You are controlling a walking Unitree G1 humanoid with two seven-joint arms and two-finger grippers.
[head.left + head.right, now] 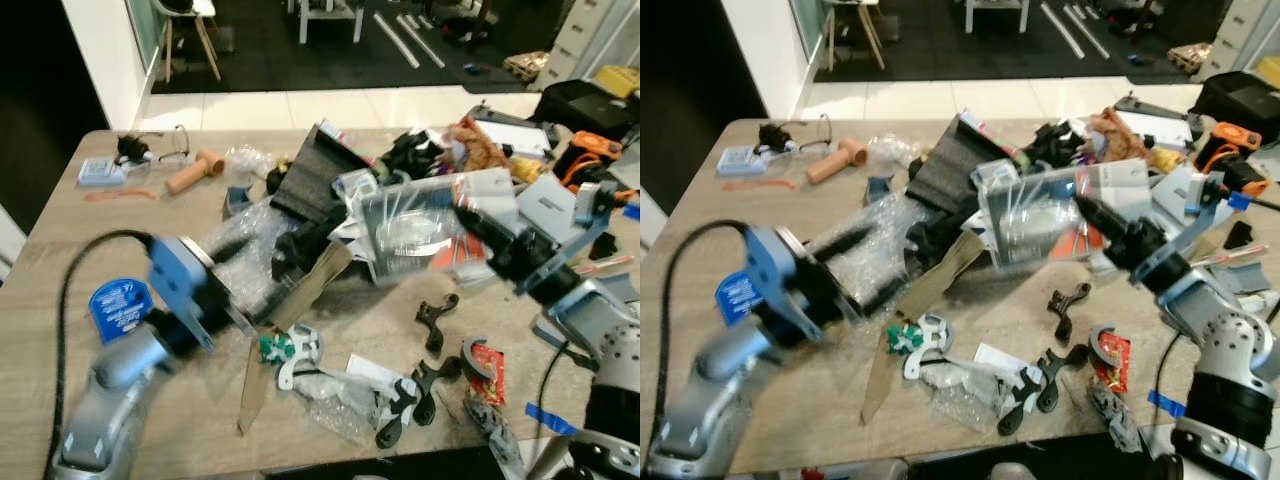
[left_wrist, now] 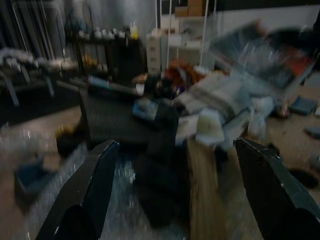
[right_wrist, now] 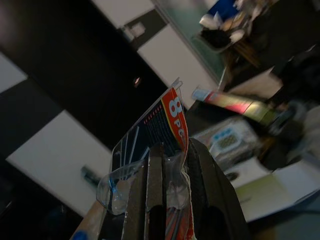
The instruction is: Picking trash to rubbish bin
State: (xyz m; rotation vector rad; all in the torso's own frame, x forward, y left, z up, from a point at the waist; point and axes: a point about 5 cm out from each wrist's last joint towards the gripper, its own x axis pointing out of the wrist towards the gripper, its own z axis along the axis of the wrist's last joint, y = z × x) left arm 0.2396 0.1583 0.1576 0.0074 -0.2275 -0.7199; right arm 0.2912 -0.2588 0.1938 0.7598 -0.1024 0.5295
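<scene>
The wooden table (image 1: 60, 250) is strewn with trash. My right gripper (image 1: 468, 214) is shut on a clear plastic blister pack (image 1: 415, 225) with a red and black card, held tilted above the pile; in the right wrist view the pack (image 3: 167, 125) sticks out between the closed fingers (image 3: 150, 190). My left gripper (image 1: 248, 285) is open and well above the table. Its fingers (image 2: 100, 175) spread wide above crumpled bubble wrap (image 1: 245, 235), a black lump (image 1: 298, 248) and a brown cardboard strip (image 1: 300, 295). It holds nothing.
A black ribbed box (image 1: 315, 175), papers and packaging are heaped at the table's middle and right. A flat blue printed card (image 1: 118, 305) lies at left, and a tan handle (image 1: 195, 172) at the back. Black clips (image 1: 435, 320), a clear bag (image 1: 340, 400) and a red packet (image 1: 488, 360) lie near the front.
</scene>
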